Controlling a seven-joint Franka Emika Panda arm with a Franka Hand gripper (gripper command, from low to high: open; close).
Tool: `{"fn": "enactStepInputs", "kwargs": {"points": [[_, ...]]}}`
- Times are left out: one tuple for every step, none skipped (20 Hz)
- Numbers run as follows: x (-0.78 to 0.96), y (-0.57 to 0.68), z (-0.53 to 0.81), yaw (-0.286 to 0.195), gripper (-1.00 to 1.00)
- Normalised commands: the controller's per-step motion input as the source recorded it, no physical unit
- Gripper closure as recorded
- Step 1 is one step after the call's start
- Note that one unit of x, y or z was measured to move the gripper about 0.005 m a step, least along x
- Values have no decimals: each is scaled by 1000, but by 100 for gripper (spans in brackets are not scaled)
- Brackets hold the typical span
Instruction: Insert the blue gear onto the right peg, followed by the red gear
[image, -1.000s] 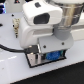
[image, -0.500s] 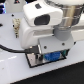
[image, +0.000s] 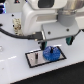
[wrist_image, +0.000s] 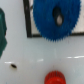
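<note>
Since half a second ago my arm in the exterior view has risen clear above the plate (image: 45, 56), and the blue gear (image: 50, 53) lies where it lay.

That plate is grey with a black border and rests flat on the white desk (image: 20, 72). The blue gear sits on its end toward the exterior view's right, covering much of that end. In the wrist view the gear (wrist_image: 54, 19) lies flat, its teeth overhanging the plate's dark border, with a dark oval opening in its middle. The exterior view shows the dark right peg standing inside that opening.

My tool (image: 49, 46) hovers above the blue gear, with both fingers in plain view below the grey mount. The fingers stand wide apart, so it is open, but I cannot tell whether it touches the gear.

The red gear (wrist_image: 54, 78) lies on the bare desk, well apart from the blue one and off the plate. A dark green shape (wrist_image: 2, 30) sits at the wrist picture's edge, too cropped to name.
</note>
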Motion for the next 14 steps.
{"fn": "enactStepInputs", "kwargs": {"points": [[-526,173,129,0,-100],[-627,132,140,0,-100],[-618,94,90,0,-100],[-664,65,77,0,-100],[-667,59,8,0,-100],[-657,35,5,0,-100],[-641,59,37,0,-100],[-664,28,-14,0,-100],[-670,38,-36,0,-100],[-671,53,-45,0,-100],[-663,49,-65,0,-100],[-646,43,-72,0,-100],[-674,41,-97,0,-100],[-685,26,-70,0,-100]]}}
